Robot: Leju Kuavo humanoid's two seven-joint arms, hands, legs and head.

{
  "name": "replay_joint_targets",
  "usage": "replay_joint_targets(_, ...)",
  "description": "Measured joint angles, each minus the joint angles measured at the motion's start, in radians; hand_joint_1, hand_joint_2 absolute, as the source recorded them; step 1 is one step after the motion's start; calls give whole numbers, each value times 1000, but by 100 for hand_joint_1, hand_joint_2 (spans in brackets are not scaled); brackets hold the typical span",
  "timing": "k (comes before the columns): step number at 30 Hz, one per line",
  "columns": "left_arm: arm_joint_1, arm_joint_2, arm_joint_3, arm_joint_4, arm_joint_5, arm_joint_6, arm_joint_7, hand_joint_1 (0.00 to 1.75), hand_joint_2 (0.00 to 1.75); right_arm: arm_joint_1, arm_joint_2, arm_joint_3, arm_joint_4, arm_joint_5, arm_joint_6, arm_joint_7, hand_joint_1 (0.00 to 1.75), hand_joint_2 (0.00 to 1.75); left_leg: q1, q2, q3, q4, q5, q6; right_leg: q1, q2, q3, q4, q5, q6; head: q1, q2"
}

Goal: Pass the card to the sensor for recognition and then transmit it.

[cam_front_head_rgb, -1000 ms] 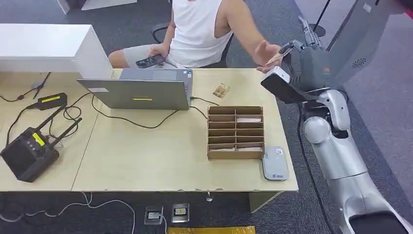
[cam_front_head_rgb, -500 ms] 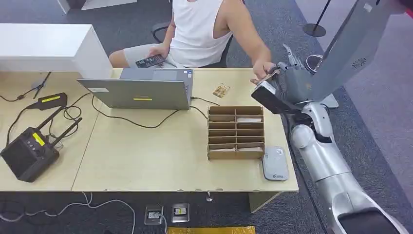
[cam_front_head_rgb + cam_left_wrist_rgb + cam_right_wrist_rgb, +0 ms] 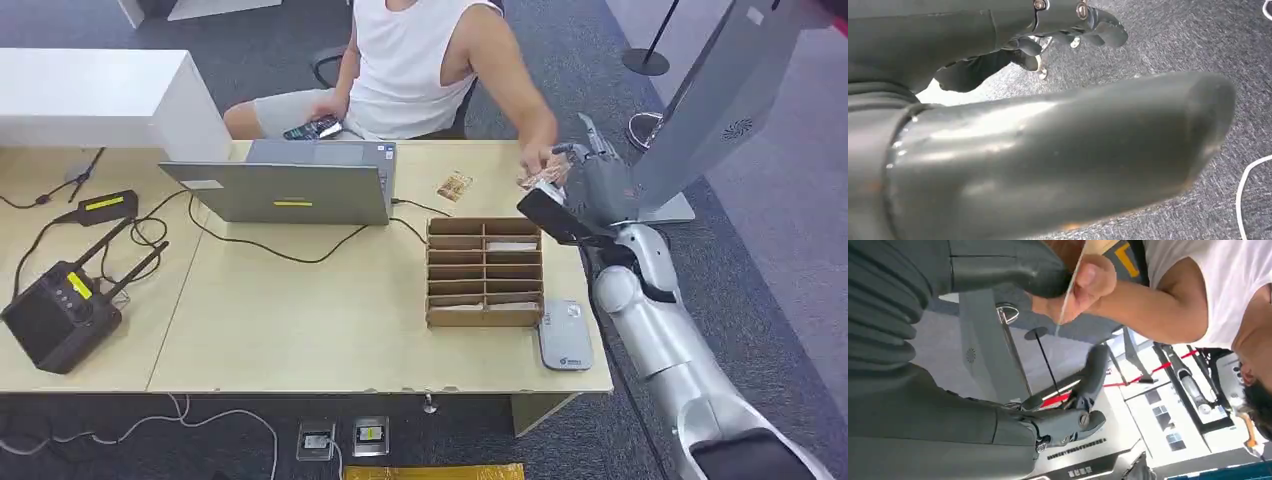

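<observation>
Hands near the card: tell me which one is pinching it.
The person's hand pinches the card between thumb and finger. The robot's right hand sits beside it with fingers spread.

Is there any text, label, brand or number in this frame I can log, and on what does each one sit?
None can be read.
Card reader: small dark mark, too small.
Laptop: yellow strip and corner stickers, too small.
Black radio box and power brick: yellow labels, blurred.
Floor sockets: printed labels, too small.
Kiosk panel: white lettering in the right wrist view, turned and blurred.
</observation>
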Motion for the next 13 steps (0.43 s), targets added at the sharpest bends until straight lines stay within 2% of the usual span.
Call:
replay_joint_targets(3,3,0,0,0,4,1,0,0,0,1,-3,-8,-10,-27,-77,24,0,175,0,0,0,0,0,0,0,0,0,0,0,0,0,0)
replay_joint_targets(6,9,0,0,0,10,2,0,0,0,2,-26,-53,-56,-97,-169,47,0,175,0,0,0,0,0,0,0,-1,0,0,0,0,0,0)
replay_joint_targets(11,14,0,0,0,13,2,0,0,0,2,-100,-163,-140,-201,-234,58,0,175,-1,0,1,1,0,0,-1,0,-1,-1,0,0,0,0)
replay_joint_targets(13,15,0,0,0,16,2,0,0,0,5,-150,-228,-169,-259,-259,56,0,175,-1,-1,0,1,0,0,-1,-1,0,-1,0,0,0,0)
